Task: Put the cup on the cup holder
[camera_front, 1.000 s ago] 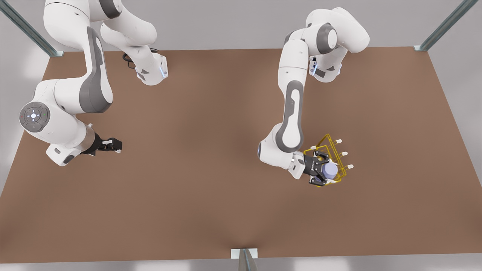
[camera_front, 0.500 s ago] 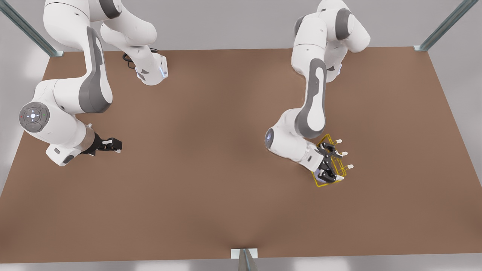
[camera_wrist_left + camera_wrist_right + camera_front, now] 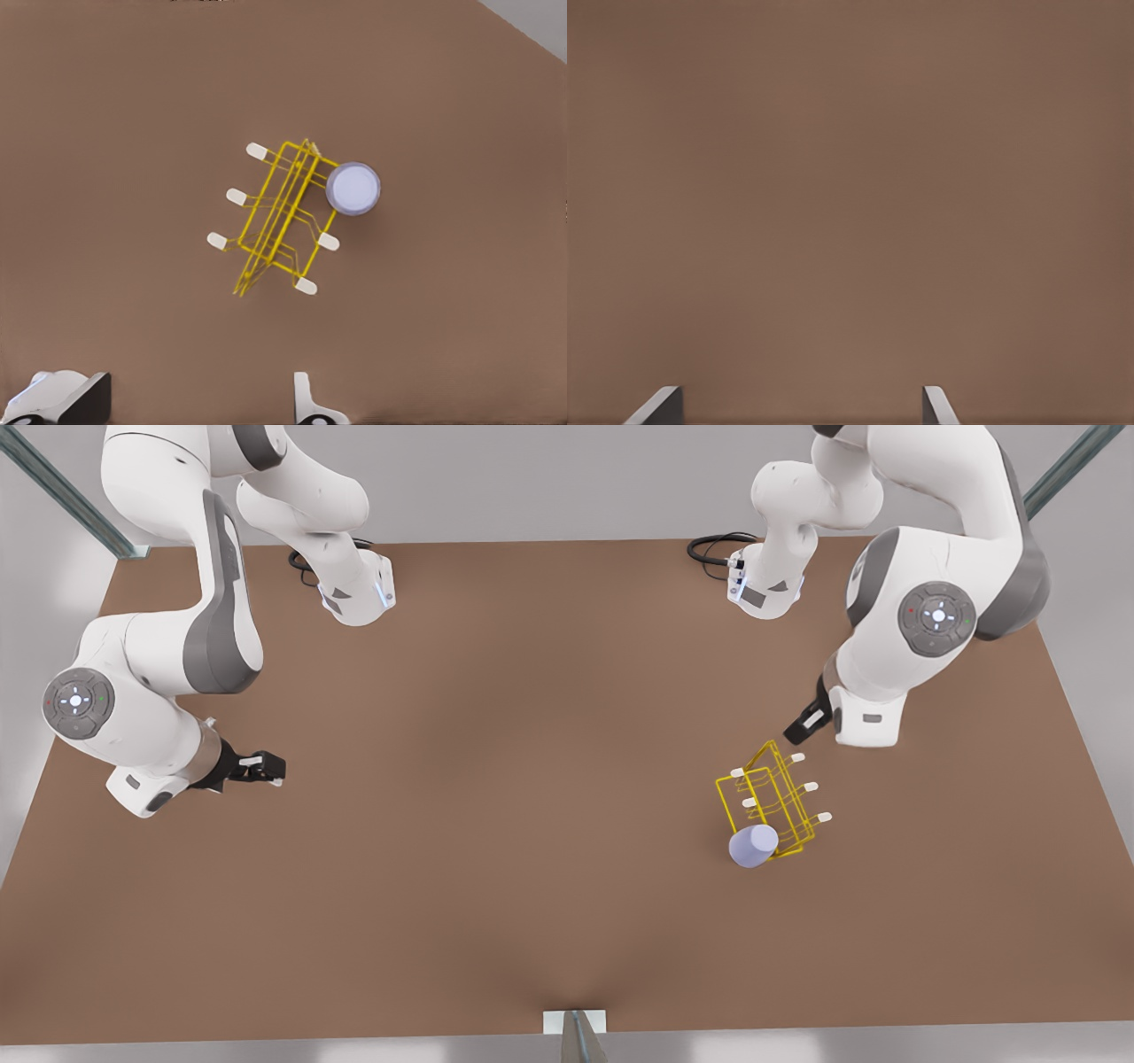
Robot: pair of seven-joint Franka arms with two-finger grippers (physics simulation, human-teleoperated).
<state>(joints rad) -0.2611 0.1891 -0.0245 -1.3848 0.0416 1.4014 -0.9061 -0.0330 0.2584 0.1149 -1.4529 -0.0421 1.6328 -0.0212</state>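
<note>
The yellow wire cup holder point(image 3: 772, 802) stands on the brown table toward the front view's right, its white-tipped pegs slanting upward. The lavender-blue cup point(image 3: 753, 845) sits on the holder's end nearest the table's front edge, over a corner peg, with nothing gripping it. From the left wrist view the cup point(image 3: 353, 188) appears as a round disc at a corner of the cup holder point(image 3: 279, 217). My left gripper point(image 3: 802, 728) hangs open above and behind the holder, apart from it; its fingertips point(image 3: 306, 403) are spread wide. My right gripper point(image 3: 266, 766) waits open over bare table at the front view's left.
The brown table point(image 3: 496, 779) stretches wide between the two arms. The arm bases point(image 3: 359, 598) stand at the far edge, with a black cable point(image 3: 713, 549) beside the one on the front view's right. Metal frame posts point(image 3: 1045, 487) rise at the far corners.
The left gripper let go of the cup and drew back up and away from the holder toward the far right. The cup stays on the holder. The right arm barely moved.
</note>
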